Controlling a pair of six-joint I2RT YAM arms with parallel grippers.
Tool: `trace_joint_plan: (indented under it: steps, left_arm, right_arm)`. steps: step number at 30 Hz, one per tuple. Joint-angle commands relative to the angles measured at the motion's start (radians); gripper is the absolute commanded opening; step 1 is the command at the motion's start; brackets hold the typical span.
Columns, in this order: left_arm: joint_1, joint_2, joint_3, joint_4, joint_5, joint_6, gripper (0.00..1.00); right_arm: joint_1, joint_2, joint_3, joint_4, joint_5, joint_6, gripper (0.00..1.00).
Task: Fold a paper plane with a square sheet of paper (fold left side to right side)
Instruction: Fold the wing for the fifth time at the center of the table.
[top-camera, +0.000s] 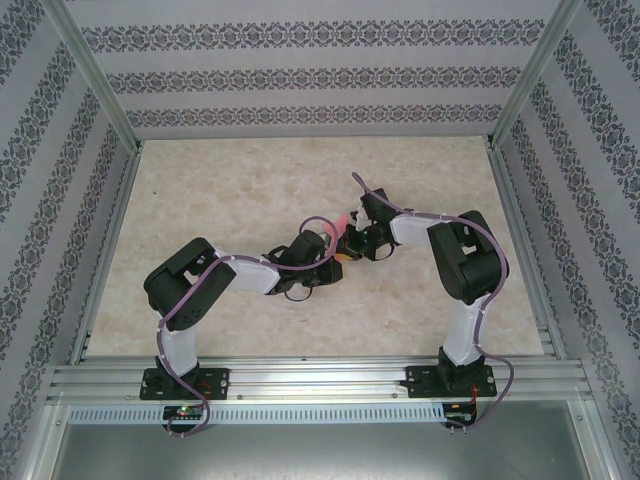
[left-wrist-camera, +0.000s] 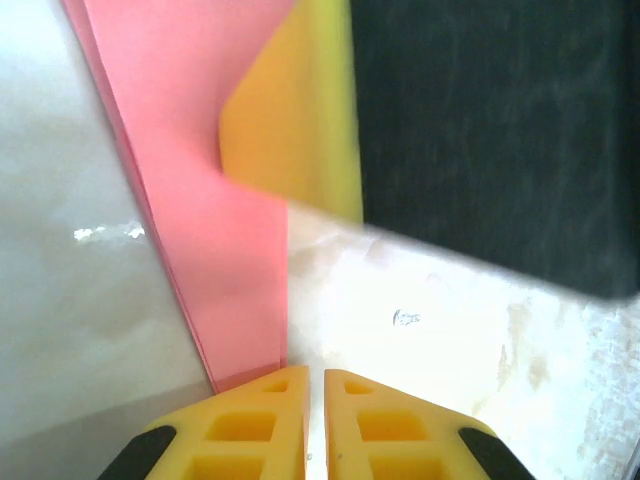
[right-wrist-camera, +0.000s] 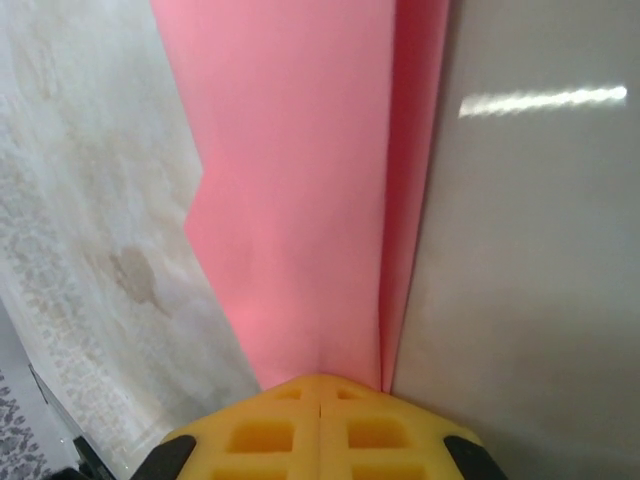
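Item 1, right end effector: yellow fingertips closed flush. The square sheet of paper runs straight out from the tips with a fold line beside the seam, so it reads as pinched there.

Item 2, left end effector: jaws all but closed, with a thin slit between them. The sheet's lower corner ends at one fingertip; whether it is pinched cannot be told.

Item 3, sheet location: on the bench between the two end effectors, near the bench's middle.

Item 4, step in hand (judged): carrying the left side over to the right. It is best done with one grip steady as the anchor. The free edge should meet its opposite edge squarely before any pressing, and the crease should then run along its full length.

Item 5, pose: the left arm's elbow juts outward and its forearm reaches in to the right. The right arm mirrors it, with its wrist turned toward the paper.
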Motion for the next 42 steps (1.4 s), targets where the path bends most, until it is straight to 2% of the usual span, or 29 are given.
trace_joint_plan:
  steps: [1,15,21,26,30,36,40,42]
  left_arm:
    - [-0.053,0.064,-0.059,-0.150,0.060,-0.024,0.14]
    - [-0.064,0.058,-0.078,-0.132,0.075,-0.036,0.14]
    - [-0.084,0.049,-0.084,-0.131,0.073,-0.046,0.14]
    - [-0.084,0.020,-0.091,-0.122,0.073,-0.048,0.18]
    - [-0.084,-0.050,-0.065,-0.138,0.080,-0.022,0.22]
    - [-0.078,-0.169,-0.006,-0.185,0.115,0.019,0.36]
    - [-0.057,-0.274,-0.001,-0.230,0.104,0.041,0.44]
    - [-0.042,-0.339,-0.010,-0.273,0.063,0.053,0.48]
  right_arm:
    - [-0.052,0.051,0.068,0.076,0.132,-0.025,0.06]
    - [-0.108,0.201,0.334,-0.047,0.149,-0.079,0.07]
    - [-0.109,0.209,0.352,-0.058,0.136,-0.083,0.08]
    - [-0.135,0.121,0.327,-0.088,0.171,-0.119,0.11]
    - [-0.150,0.001,0.271,-0.131,0.239,-0.165,0.19]
    - [-0.150,-0.187,0.153,-0.178,0.315,-0.193,0.29]
    - [-0.119,-0.311,0.062,-0.203,0.347,-0.189,0.34]
    - [-0.094,-0.357,0.022,-0.219,0.366,-0.178,0.36]
